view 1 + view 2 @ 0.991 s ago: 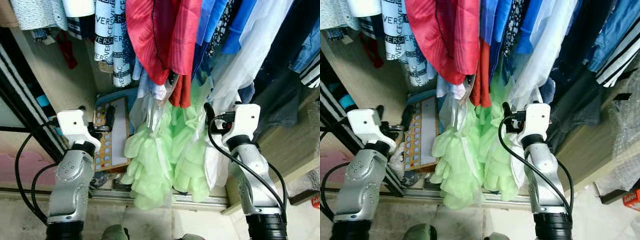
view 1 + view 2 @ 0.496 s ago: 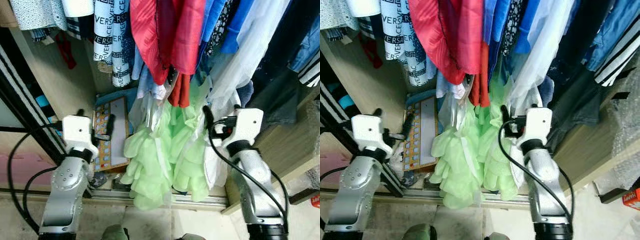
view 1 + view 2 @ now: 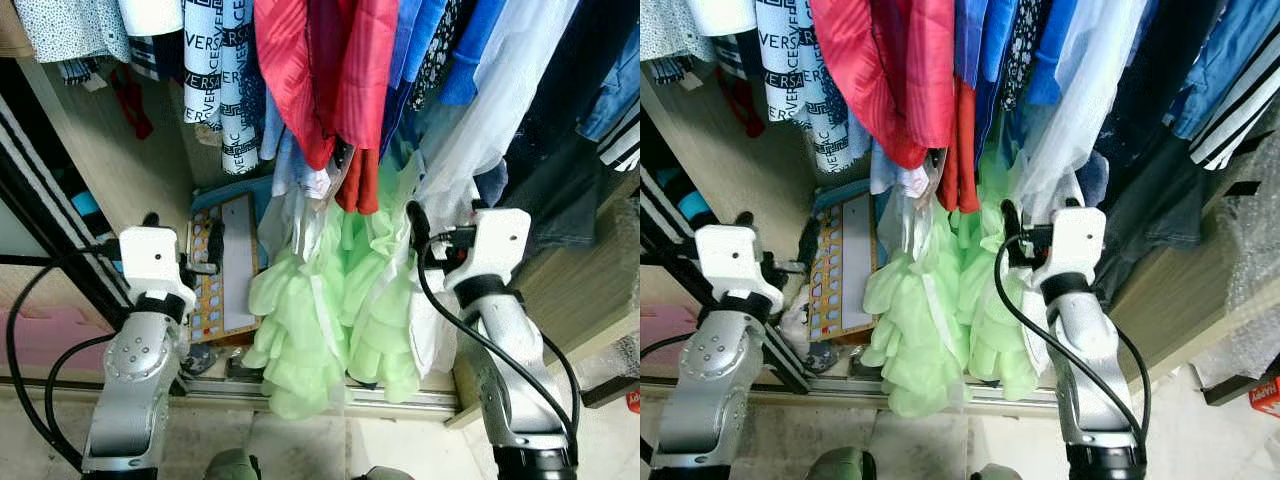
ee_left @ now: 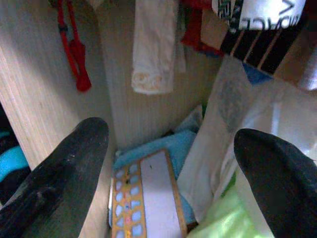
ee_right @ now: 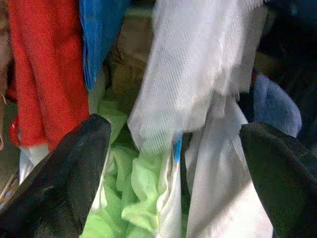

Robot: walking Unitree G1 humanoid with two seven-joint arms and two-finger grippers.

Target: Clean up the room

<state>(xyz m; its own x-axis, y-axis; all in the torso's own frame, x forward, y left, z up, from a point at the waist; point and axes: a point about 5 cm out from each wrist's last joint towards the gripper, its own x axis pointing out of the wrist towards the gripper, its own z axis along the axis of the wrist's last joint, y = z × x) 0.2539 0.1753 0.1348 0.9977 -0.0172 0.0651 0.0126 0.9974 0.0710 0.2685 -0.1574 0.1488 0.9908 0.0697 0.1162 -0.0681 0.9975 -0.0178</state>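
Observation:
I stand before an open wardrobe of hanging clothes. A light green frilly garment (image 3: 325, 320) hangs low in the middle, below a red garment (image 3: 335, 80) and a white sheer one (image 3: 495, 110). My left gripper (image 3: 183, 232) is raised and open beside the wardrobe's wooden side wall (image 3: 130, 160), pointing at a board with coloured squares (image 4: 146, 198) on the wardrobe floor. My right gripper (image 3: 444, 214) is open at the right edge of the green garment (image 5: 136, 198), facing the white fabric (image 5: 198, 74). Neither holds anything.
A black-and-white lettered garment (image 3: 222, 80) and blue clothes (image 3: 440, 50) hang above. A red strap (image 4: 74, 49) hangs on the side wall. A sliding-door track (image 3: 400, 400) runs along the floor. A wooden panel (image 3: 590, 290) stands at the right, dark door rails (image 3: 40, 210) at the left.
Hardly anything: my left forearm has shifted slightly and stands a little straighter. Both grippers stay open in about the same places before the clothes.

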